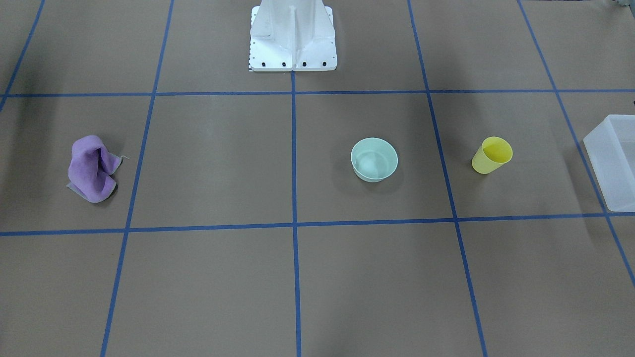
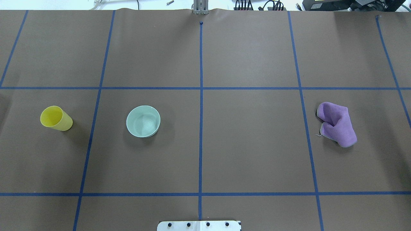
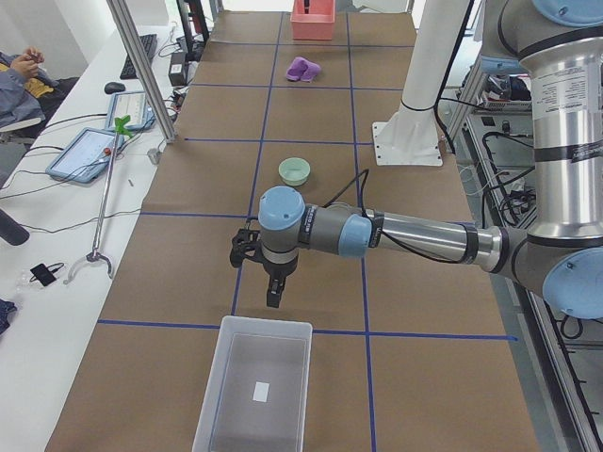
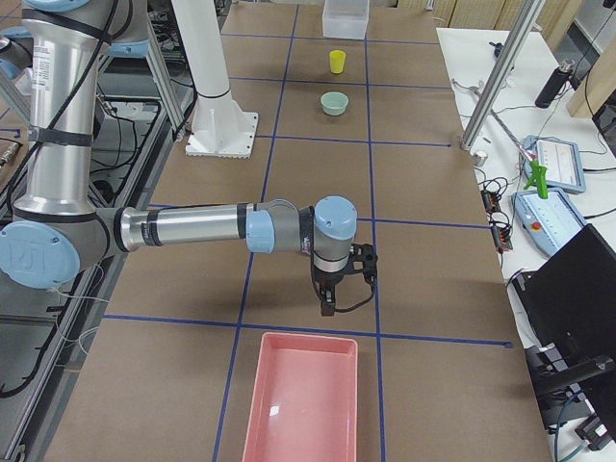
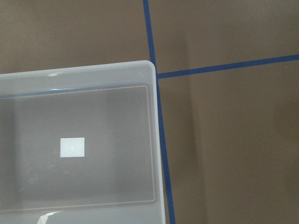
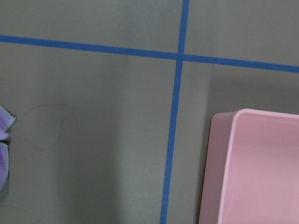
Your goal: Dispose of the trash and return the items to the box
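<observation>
With left tool (image 3: pixel 273 298) and right tool (image 4: pixel 328 306) both spread open, the seemingly light, stiff bowl (image 1: pixel 374 159) is best rim-pinched.

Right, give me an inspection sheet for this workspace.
Surface: brown-covered table, blue tape grid.
Job's things: mint bowl upright, empty; translucent bin empty but for a white label.
Clutter: yellow cup; crumpled purple cloth; pink tray, empty.
Grippers: left gripper hangs near the bin, right gripper near the pink tray; both open.
Cables: black cables at the table's far edge.
Surroundings: seated operator, tablets on the side desk.
</observation>
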`<state>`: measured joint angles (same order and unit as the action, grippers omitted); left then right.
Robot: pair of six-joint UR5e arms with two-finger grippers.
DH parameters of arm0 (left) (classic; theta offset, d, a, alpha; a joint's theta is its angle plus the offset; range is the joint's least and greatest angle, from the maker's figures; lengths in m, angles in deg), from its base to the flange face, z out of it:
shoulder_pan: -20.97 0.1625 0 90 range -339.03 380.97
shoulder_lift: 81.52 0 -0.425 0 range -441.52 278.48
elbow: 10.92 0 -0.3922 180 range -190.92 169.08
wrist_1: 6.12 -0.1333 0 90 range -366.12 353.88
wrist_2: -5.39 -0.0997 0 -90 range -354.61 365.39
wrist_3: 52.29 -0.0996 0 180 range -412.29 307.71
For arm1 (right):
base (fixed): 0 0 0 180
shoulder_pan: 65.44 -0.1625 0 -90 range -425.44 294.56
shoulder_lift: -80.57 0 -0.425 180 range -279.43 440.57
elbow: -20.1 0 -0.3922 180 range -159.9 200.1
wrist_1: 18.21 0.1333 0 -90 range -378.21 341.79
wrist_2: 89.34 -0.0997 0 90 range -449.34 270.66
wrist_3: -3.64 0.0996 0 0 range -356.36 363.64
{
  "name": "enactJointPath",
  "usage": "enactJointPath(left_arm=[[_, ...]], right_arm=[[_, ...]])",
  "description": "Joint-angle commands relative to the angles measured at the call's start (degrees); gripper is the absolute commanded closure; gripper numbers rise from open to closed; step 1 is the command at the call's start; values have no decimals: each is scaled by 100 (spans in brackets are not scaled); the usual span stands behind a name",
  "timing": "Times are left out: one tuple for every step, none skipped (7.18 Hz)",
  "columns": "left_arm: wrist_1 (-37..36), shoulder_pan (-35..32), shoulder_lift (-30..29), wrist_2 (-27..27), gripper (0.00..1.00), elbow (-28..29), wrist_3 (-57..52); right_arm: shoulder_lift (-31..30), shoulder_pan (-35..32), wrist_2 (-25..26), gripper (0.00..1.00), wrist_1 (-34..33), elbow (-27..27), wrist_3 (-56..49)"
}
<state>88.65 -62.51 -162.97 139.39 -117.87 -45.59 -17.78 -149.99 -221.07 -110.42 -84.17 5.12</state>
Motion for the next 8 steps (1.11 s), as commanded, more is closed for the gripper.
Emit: enactJointPath(left_arm=[[602, 909, -73, -23, 2, -97, 1443], [604, 1208, -247, -41, 2, -98, 1892], [604, 1699, -649, -241, 2, -98, 2958], [613, 2243, -888, -669, 2, -89, 3630], [743, 2335, -890, -700, 2, -54, 3637], [988, 2345, -881, -700, 2, 86, 3698], [1147, 2380, -951, -700, 2, 357, 3724], [1236, 2493, -969, -700, 2, 464, 3742]], right_arm=[[0, 0, -2, 0, 1, -5, 1], [0, 0, -2, 0, 1, -5, -7], [0, 0, -2, 0, 1, 4, 1], [0, 0, -20, 0, 1, 4, 2], [0, 0, -37, 0, 1, 4, 2], [0, 0, -46, 0, 1, 4, 2], [0, 9, -46, 0, -7, 13, 2], [0, 9, -55, 0, -8, 13, 2]])
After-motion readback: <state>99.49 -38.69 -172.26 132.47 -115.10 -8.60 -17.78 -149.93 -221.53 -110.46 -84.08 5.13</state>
